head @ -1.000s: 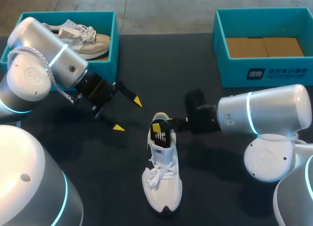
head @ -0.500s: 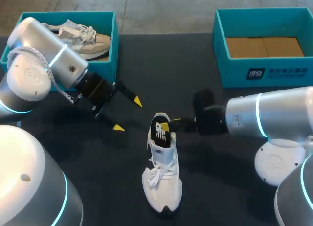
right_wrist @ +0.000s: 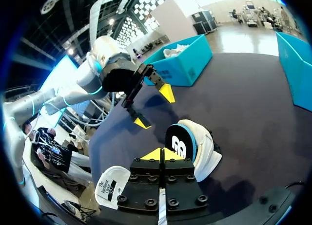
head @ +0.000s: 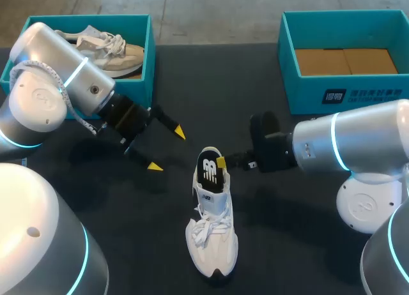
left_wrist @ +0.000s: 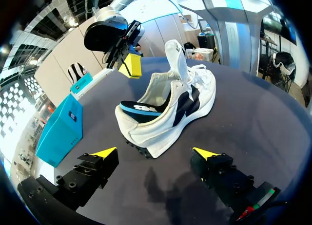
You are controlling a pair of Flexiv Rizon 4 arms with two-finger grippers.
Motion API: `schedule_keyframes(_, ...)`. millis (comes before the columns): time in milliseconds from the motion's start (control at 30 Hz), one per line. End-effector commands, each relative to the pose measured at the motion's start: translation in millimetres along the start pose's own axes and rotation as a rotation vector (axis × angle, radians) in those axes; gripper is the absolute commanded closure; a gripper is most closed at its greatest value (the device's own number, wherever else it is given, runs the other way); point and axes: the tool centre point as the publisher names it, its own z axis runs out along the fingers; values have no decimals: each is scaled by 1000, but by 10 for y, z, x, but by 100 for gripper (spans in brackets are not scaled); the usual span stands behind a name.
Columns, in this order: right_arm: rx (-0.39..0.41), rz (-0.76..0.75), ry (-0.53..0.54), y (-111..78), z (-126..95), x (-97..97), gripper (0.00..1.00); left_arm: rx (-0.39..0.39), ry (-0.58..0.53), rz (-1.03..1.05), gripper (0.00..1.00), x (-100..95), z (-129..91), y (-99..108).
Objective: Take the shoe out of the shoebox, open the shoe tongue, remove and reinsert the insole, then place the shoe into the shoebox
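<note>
A white shoe (head: 211,234) lies on the dark table, toe toward me. Its black insole (head: 208,170) with a blue edge sits tilted up in the heel opening. My right gripper (head: 221,162) is shut, its yellow tips pressed together right beside the insole's edge, with nothing visibly between them. In the right wrist view the gripper (right_wrist: 161,154) sits just short of the insole (right_wrist: 183,143). My left gripper (head: 167,149) hangs open to the left of the shoe. From its wrist view (left_wrist: 156,152) the shoe (left_wrist: 180,105) lies ahead, beyond its fingers.
A teal shoebox (head: 151,59) at the back left holds a beige shoe (head: 118,52). A second teal shoebox (head: 332,94) at the back right shows only its cardboard bottom. Bare dark table surrounds the white shoe.
My right gripper let go of the insole, drew a little to the right and closed its fingers. The insole stayed in the heel. The left arm kept still.
</note>
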Motion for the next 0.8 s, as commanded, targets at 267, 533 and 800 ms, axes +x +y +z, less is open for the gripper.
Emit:
schedule_keyframes(267, -18, 11, -266, -10, -109, 112, 100, -81, -2, -24, 0, -59, -264, -55)
schedule_keyframes(533, -18, 11, -266, -10, -109, 112, 100, -138, 4, -59, 0, 7, -555, -89)
schedule_keyframes(800, -18, 11, -266, -10, -109, 112, 100, -138, 4, -59, 0, 7, -555, -89)
